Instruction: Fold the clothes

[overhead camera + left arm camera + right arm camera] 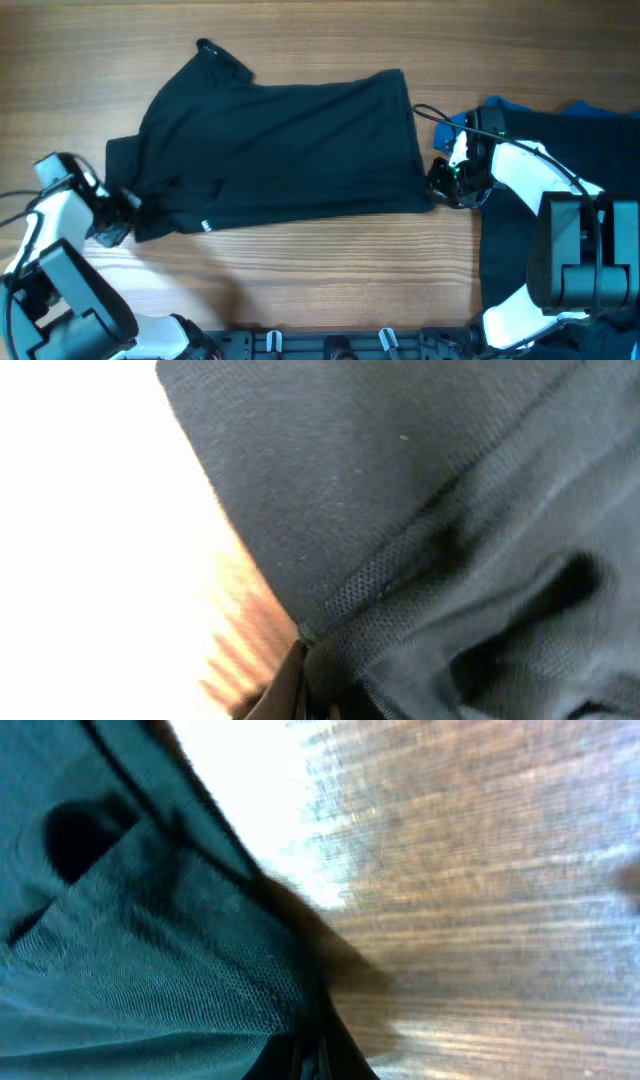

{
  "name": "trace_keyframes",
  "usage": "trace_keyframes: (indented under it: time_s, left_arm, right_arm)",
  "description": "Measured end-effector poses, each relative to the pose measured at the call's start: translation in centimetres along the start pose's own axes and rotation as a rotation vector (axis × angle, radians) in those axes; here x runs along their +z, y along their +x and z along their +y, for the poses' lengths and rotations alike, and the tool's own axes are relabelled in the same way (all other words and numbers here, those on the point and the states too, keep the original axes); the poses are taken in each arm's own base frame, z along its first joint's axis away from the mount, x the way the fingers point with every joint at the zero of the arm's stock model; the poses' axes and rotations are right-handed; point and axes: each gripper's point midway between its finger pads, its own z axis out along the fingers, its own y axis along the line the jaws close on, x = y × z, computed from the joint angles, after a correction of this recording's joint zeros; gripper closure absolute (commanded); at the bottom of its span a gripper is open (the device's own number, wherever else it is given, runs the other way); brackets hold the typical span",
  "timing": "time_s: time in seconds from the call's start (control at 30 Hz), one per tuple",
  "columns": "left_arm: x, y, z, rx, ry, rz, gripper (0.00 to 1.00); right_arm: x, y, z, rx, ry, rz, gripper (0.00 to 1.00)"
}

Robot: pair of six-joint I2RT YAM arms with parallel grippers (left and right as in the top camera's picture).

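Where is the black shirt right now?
In the overhead view, the black shirt lies across the middle of the wooden table, between the left arm and the right arm.

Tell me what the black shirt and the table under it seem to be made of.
The black shirt: soft matte knit cloth, probably cotton-like; the wrist views show a fine mesh weave. The table: wood or wood-look laminate, smooth, with grain lines; I cannot tell which.
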Motion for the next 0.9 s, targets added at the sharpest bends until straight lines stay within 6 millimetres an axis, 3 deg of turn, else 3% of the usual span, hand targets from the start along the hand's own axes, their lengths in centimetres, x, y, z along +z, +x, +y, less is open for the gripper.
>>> trace_keyframes:
  time_s: [0.13,0.23,0.27,0.3,0.33,0.37,0.4,0.43,0.53,0.67,0.77,0.83,0.9]
  left_arm:
    - [-0.3,-0.3,1.2,-0.024,0.010,0.007,0.96]
    - [-0.8,-1.1,0.8,-0.005,0.028,-0.001,0.85]
    - [-1.1,-1.6,0.4,0.003,0.040,-0.010,0.78]
    - [-1.4,-2.1,0.1,0.010,0.052,-0.023,0.57]
    - [-2.0,-3.3,-0.5,0.016,0.073,-0.057,0.51]
    - [-2.3,-3.8,-0.8,0.023,0.090,-0.070,0.45]
    - [-2.5,-4.0,-1.0,0.024,0.101,-0.074,0.44]
    - [-2.6,-4.0,-1.1,0.027,0.108,-0.070,0.43]
    - [-2.5,-3.2,-1.3,0.021,0.120,-0.035,0.48]
    - [-3.4,-1.8,-2.2,0.025,0.170,0.042,0.46]
    - [-6.3,-3.0,-4.7,0.099,0.226,0.038,0.39]
    - [-10.8,-5.6,-10.3,0.276,0.300,-0.077,0.31]
    - [-13.7,-6.6,-15.5,0.442,0.344,-0.200,0.26]
  right_arm:
    - [-0.1,1.7,-0.6,0.002,0.024,0.067,0.95]
    - [-0.1,2.0,-0.7,-0.033,0.026,0.082,0.96]
    - [-0.1,2.0,-0.7,-0.044,0.025,0.082,0.96]
    - [-0.1,1.9,-0.6,-0.072,0.018,0.076,0.94]
    - [-0.2,1.8,-0.5,-0.085,0.015,0.070,0.89]
    - [-0.2,1.6,-0.4,-0.094,0.010,0.064,0.78]
    - [-0.2,1.4,-0.3,-0.103,0.003,0.054,0.59]
    - [-0.2,1.2,-0.1,-0.118,-0.004,0.045,0.48]
    - [-0.6,0.7,0.7,-0.140,-0.042,0.020,0.45]
    - [-1.0,0.7,0.8,-0.138,-0.039,0.026,0.40]
    - [-4.0,-1.5,2.1,-0.149,-0.025,-0.022,0.38]
    - [-9.8,-6.3,5.3,-0.204,-0.045,-0.199,0.38]
    - [-14.6,-9.3,7.8,-0.243,-0.074,-0.348,0.38]
